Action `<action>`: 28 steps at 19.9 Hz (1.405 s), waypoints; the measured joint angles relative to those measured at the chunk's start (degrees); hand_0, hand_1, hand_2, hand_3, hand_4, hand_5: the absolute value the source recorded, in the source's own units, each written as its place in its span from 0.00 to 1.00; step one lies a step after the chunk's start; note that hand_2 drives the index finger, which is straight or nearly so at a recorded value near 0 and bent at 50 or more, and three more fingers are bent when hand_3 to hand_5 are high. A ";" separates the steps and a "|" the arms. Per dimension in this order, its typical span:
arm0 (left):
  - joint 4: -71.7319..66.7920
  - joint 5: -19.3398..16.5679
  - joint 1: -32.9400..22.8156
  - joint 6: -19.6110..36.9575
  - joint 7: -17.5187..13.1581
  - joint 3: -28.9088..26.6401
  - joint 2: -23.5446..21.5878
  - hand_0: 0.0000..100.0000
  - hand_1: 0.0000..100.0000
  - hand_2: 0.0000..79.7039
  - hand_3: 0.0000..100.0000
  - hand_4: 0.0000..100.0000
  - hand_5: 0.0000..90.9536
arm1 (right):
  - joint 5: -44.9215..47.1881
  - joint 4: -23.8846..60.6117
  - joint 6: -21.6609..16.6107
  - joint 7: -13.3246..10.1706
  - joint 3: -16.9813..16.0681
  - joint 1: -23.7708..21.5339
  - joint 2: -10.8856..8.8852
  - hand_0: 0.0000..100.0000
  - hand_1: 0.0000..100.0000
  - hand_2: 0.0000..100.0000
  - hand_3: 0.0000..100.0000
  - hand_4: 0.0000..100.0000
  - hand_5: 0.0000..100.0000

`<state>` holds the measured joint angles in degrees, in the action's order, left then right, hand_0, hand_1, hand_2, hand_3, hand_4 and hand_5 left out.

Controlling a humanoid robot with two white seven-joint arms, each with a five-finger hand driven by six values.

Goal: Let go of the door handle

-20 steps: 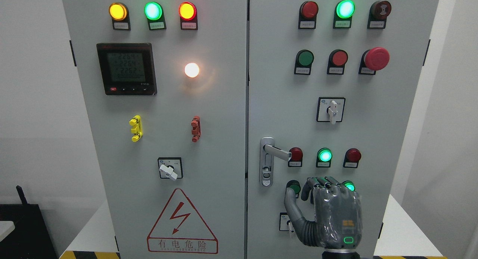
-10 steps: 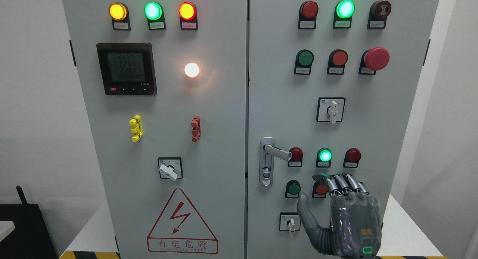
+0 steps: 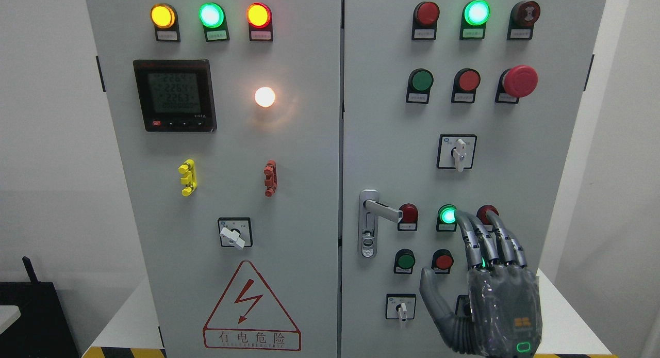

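right hand (image 3: pixel 495 301) enters at lower right, back toward the camera, fingers (image 3: pixel 487 239) close together and extended upward, holding nothing. the handle (image 3: pixel 380 209) sits on the right door (image 3: pixel 392 141), left of the fingers and well apart from them, lever pointing right. fingertips lie beside a lit green lamp (image 3: pixel 447 214) and over a red lamp (image 3: pixel 487 213). the thumb (image 3: pixel 430 291) points up, just below a red button (image 3: pixel 443 261).
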<state>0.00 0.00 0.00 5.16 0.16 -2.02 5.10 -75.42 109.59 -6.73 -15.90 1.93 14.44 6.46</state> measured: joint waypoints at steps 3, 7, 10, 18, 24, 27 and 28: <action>0.00 0.00 0.00 0.00 0.00 0.00 0.00 0.12 0.39 0.00 0.00 0.00 0.00 | 0.55 0.21 -0.25 0.04 -0.94 -0.36 0.00 0.48 0.13 0.01 0.00 0.00 0.00; 0.00 0.00 0.00 0.00 0.00 0.00 0.00 0.12 0.39 0.00 0.00 0.00 0.00 | 0.94 0.39 -0.34 0.04 -1.85 -0.72 0.03 0.46 0.13 0.01 0.00 0.00 0.00; 0.00 0.00 0.00 0.00 0.00 0.00 0.00 0.12 0.39 0.00 0.00 0.00 0.00 | 1.09 0.48 -0.34 0.06 -2.35 -1.04 0.08 0.46 0.14 0.01 0.00 0.00 0.00; 0.00 0.00 0.00 0.00 0.00 0.10 0.00 0.12 0.39 0.00 0.00 0.00 0.00 | 1.26 0.68 -0.34 0.07 -2.18 -1.38 0.15 0.44 0.14 0.01 0.01 0.00 0.00; 0.00 0.00 0.00 0.00 0.00 0.06 0.00 0.12 0.39 0.00 0.00 0.00 0.00 | 1.31 0.77 -0.35 0.07 -2.08 -1.47 0.19 0.43 0.16 0.03 0.02 0.00 0.00; 0.00 0.00 0.00 0.00 0.00 0.05 0.00 0.12 0.39 0.00 0.00 0.00 0.00 | 1.31 0.80 -0.35 0.06 -2.05 -1.47 0.20 0.42 0.16 0.04 0.03 0.00 0.00; 0.00 0.00 0.00 0.00 0.00 0.05 0.00 0.12 0.39 0.00 0.00 0.00 0.00 | 1.32 0.80 -0.35 0.08 -2.04 -1.46 0.20 0.42 0.16 0.04 0.03 0.00 0.00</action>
<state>0.00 0.00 0.00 5.16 0.16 -1.97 5.10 -74.10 110.39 -7.08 -15.81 -0.11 12.98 6.66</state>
